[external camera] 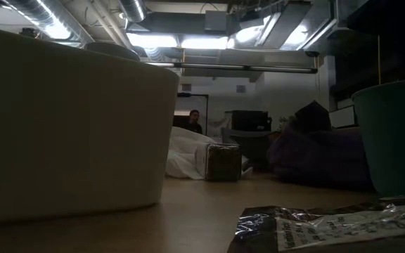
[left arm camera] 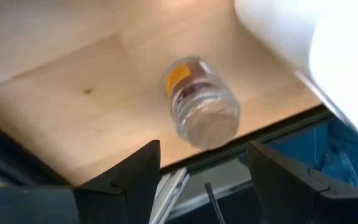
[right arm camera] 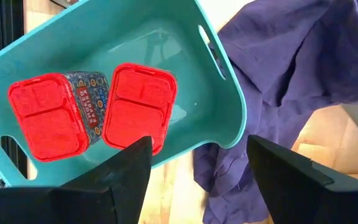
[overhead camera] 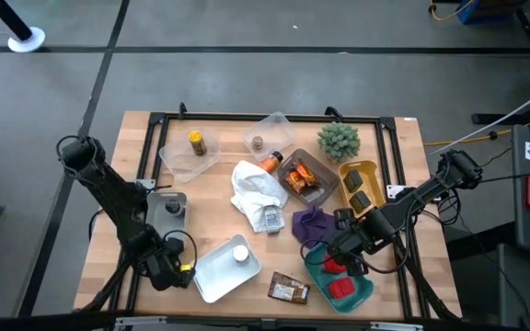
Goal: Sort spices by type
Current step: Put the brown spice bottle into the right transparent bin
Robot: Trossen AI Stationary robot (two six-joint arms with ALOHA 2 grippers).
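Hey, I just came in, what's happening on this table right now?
A two-armed robot is sorting spices into trays. The left gripper hangs open at the table's near left edge over a small jar lying on its side on the wood, not yet gripped. The right gripper hovers open over the teal tray, where two red-lidded boxes already sit. A brown packet lies loose near the front edge.

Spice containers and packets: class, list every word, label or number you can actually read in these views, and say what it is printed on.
None can be read for certain.
Red-lidded tin in the teal tray: patterned side label with lettering, too blurred to read.
Lying jar: yellow label, no legible text.
Dark packet: print too small.
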